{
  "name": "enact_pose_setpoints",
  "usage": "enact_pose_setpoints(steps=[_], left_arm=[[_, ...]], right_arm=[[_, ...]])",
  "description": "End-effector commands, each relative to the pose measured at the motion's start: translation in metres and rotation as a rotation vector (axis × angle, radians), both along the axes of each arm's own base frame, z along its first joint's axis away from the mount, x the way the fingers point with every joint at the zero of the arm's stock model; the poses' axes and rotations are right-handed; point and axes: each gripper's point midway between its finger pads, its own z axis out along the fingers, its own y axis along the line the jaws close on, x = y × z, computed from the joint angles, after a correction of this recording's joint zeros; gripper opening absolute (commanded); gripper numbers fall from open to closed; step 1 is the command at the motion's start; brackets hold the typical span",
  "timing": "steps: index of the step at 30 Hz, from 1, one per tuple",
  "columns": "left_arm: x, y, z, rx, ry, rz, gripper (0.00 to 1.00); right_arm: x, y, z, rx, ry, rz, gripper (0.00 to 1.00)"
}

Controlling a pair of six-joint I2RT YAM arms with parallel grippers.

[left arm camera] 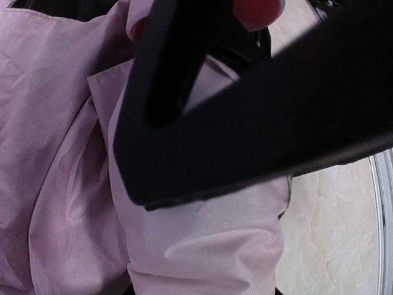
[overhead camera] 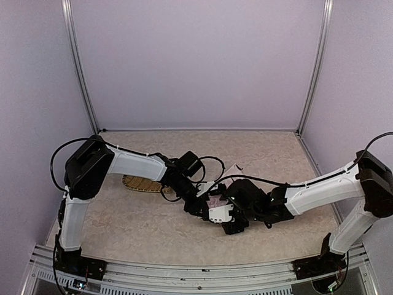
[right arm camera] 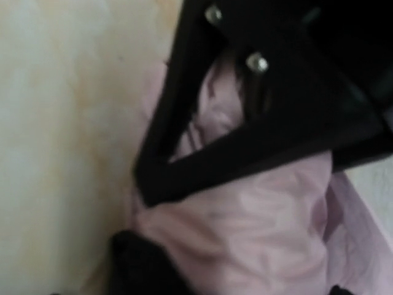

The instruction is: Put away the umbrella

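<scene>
The umbrella [overhead camera: 215, 200] lies mid-table as a bundle of pale pink fabric, mostly hidden under the two grippers that meet over it. My left gripper [overhead camera: 200, 205] comes in from the left and is shut on the umbrella; in the left wrist view the pink folds [left arm camera: 202, 246] fill the space between its jaws. My right gripper [overhead camera: 225, 215] reaches in from the right, its jaws spread wide around the pink fabric [right arm camera: 258, 227] without pinching it. A black gripper frame [left arm camera: 258, 123] crosses the left wrist view close above the fabric. The handle and strap are hidden.
A woven yellow straw mat [overhead camera: 141, 183] lies on the table to the left, partly under the left arm. Black cables [overhead camera: 212, 161] loop behind the grippers. Pale walls with metal posts [overhead camera: 313, 67] close in the table at the back and sides.
</scene>
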Motion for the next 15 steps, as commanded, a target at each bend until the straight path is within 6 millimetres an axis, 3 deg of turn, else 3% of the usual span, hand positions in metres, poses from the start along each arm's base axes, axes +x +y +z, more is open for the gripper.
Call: enact_pose_setpoints(steps=[1,4,6,10,15], left_arm=[[-0.073,0.068,-0.069,0.361,0.298,-0.027,0.09],[-0.076,0.071,-0.069,0.366,0.312,-0.04,0.09],[-0.078,0.071,-0.07,0.368,0.32,-0.047,0.09],[-0.078,0.069,-0.066,0.351,0.324,-0.057,0.11],[-0.055,0.05,-0.036,0.176,0.243,-0.01,0.45]], right_arm=[[0.018,0.002,-0.009,-0.093,-0.103,-0.012,0.93],[0.023,-0.007,-0.027,-0.176,-0.108,-0.021,0.9],[0.024,-0.012,-0.037,-0.221,-0.088,-0.026,0.81],[0.023,-0.016,-0.045,-0.25,-0.066,-0.043,0.45],[0.016,-0.019,-0.05,-0.252,-0.003,-0.058,0.3]])
